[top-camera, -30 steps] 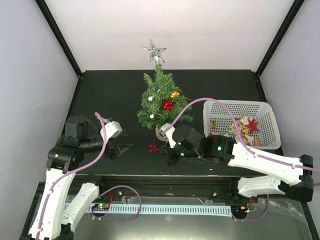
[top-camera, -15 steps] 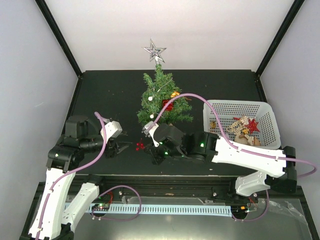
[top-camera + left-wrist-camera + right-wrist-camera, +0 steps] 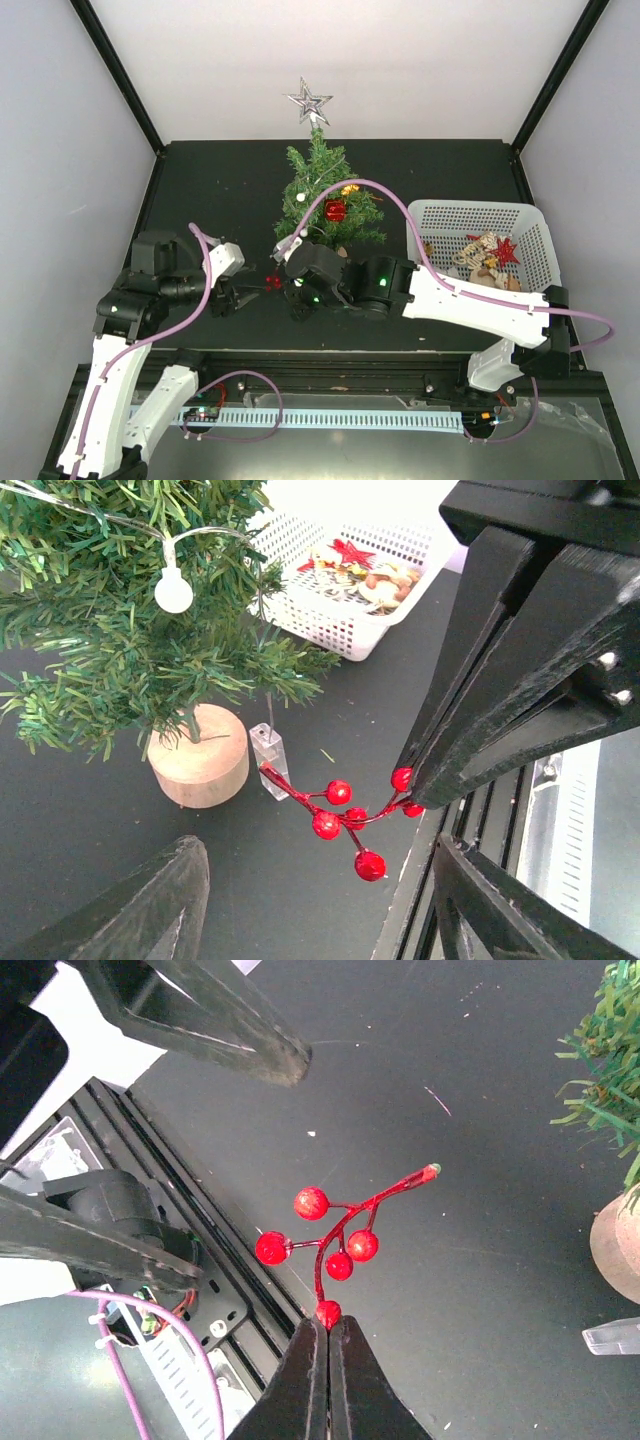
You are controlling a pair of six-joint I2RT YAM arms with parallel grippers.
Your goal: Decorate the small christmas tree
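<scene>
The small christmas tree (image 3: 318,200) stands at the back middle of the black table, with a silver star (image 3: 308,101), a red ornament (image 3: 335,210) and white bulbs on it. Its tan wooden base (image 3: 198,755) shows in the left wrist view. My right gripper (image 3: 284,284) is shut on a berry at the tip of a red berry sprig (image 3: 335,1235) and holds it above the table. The sprig (image 3: 345,820) hangs between the part-open fingers of my left gripper (image 3: 320,905), touching neither. In the top view the left gripper (image 3: 237,294) is just left of the sprig (image 3: 272,282).
A white basket (image 3: 520,215) at the right holds a red star (image 3: 503,250) and other ornaments. A small clear plastic piece (image 3: 270,762) lies beside the tree base. The metal rail (image 3: 330,362) runs along the table's near edge.
My right arm has swung left along the front of the tree, carrying the berry sprig up to the left gripper. The left arm has barely moved.
</scene>
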